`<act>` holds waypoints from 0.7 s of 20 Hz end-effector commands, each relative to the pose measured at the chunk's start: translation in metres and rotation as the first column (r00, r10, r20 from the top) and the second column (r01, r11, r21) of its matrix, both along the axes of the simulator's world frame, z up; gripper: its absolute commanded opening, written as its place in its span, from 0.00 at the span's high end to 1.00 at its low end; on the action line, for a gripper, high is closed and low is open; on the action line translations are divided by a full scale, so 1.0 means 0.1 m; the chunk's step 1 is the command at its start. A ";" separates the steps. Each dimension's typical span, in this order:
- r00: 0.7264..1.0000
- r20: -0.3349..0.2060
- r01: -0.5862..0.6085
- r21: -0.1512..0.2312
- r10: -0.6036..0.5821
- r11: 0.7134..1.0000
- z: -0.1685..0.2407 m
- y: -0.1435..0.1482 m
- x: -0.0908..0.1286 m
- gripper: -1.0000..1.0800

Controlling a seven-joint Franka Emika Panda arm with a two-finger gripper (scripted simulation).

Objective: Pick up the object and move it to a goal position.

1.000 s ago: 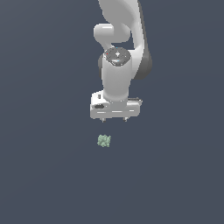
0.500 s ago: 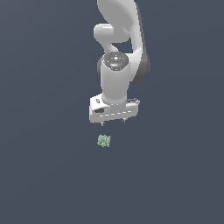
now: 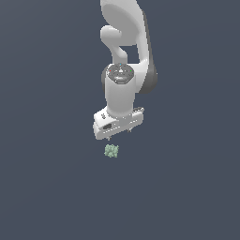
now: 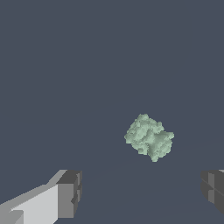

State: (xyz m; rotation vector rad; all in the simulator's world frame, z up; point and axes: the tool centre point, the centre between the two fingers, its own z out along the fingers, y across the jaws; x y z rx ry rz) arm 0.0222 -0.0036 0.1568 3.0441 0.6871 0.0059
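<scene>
The white robot arm is tilting and swinging its gripper (image 3: 119, 134) compared with one second ago. Earlier the gripper body sat almost level above the floor; now it is slanting, its end toward the exterior view's left dipping lower and its other end staying at about the same height. The whole gripper is also drifting slightly toward the exterior view's left, so its lower end is now hanging just above the pale green lump (image 3: 111, 151), closer than before but not touching it. In the wrist view the lump (image 4: 149, 137) is lying beyond the two spread fingertips (image 4: 69, 193), slightly nearer the right one.
</scene>
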 end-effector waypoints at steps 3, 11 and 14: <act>0.993 -0.005 -0.120 -0.001 0.120 0.993 -0.09 -0.05 0.03 0.04; 0.946 -0.012 -0.324 0.000 0.324 0.946 -0.24 -0.13 0.09 0.04; 0.918 -0.014 -0.397 0.002 0.397 0.918 -0.29 -0.16 0.11 0.04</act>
